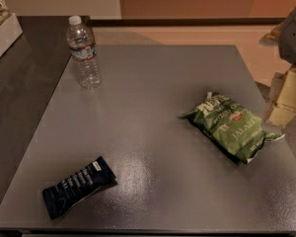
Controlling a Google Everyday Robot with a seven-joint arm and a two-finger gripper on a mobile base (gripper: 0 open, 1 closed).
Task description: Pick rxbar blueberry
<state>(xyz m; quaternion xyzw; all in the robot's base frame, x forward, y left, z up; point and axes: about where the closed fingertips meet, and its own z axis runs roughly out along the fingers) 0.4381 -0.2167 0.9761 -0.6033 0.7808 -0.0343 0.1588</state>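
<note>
The rxbar blueberry point(78, 185) lies flat on the grey table point(153, 112) near its front left corner. It is a dark navy bar with white lettering, turned diagonally. My gripper point(286, 97) is at the right edge of the view, beside the table's right side and above the floor. It is far from the bar and holds nothing that I can see. A grey part of the arm point(293, 33) shows above it.
A green chip bag point(232, 126) lies on the right half of the table. A clear water bottle point(83, 53) stands upright at the back left. A dark counter point(19, 83) adjoins the table's left side, with a white box point(1, 31) on it.
</note>
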